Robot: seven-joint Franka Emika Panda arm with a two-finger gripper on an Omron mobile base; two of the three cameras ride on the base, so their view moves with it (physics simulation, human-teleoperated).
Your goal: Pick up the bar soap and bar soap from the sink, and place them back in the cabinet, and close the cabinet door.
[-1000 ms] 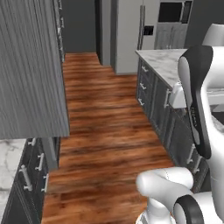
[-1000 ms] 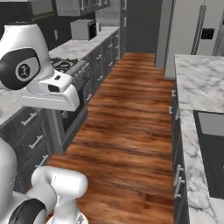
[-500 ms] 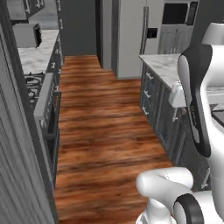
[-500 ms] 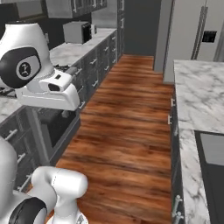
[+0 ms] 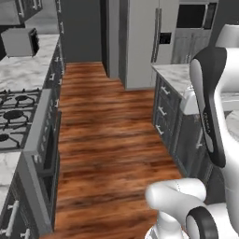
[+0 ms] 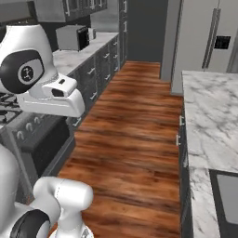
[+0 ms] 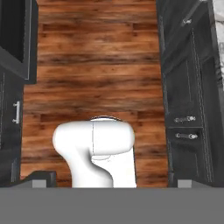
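Left base view has swung with the base since half a second ago: the grey panel that filled its left edge is gone, and a stove (image 5: 14,116) now lines the left of the wooden floor (image 5: 107,140). The right base view has shifted too. The arm (image 5: 210,107) keeps the same folded pose, elbow high, its hand level and pointing straight down over the aisle. The sink (image 6: 225,195) shows as a dark-rimmed recess at the near right corner of the marble counter (image 6: 209,116), well to the right of the hand. In the hand view the gripper (image 7: 113,183) hangs above the floor, its fingertips (image 7: 43,178) wide apart with nothing held.
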